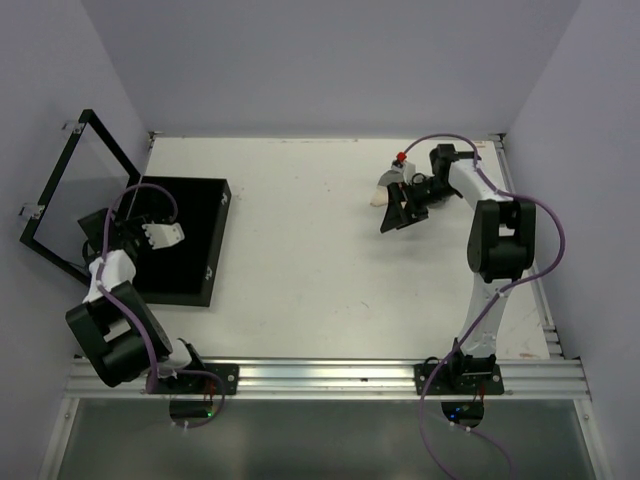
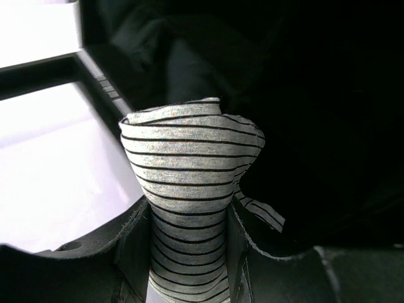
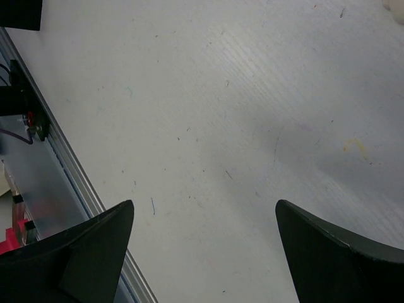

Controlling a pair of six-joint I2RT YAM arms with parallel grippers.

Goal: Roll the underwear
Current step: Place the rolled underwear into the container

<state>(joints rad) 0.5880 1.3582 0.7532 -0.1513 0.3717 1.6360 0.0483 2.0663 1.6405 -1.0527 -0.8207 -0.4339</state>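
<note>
The left fingers point(image 2: 132, 259) fill the bottom of the left wrist view, clenched on the underwear point(image 2: 189, 164). It is a grey roll with thin black stripes, standing up between them with its top edge curled over.

The white table point(image 1: 310, 260) has walls at its left, far and right sides. At its left end lies the black box point(image 1: 195, 215), open, with its lid point(image 1: 75, 190) tilted up and out past the table's left edge. From above, the left fingers and the underwear are over the inside of the box; I cannot tell whether the roll touches the box floor.

The right arm point(image 1: 495, 240) reaches to the far right of the table. There the right fingers point(image 3: 82, 252) are spread wide above bare table, grasping nothing. Just beside them, on their far side, lies a small cream cloth point(image 1: 378, 197), partly hidden by the arm.
</note>
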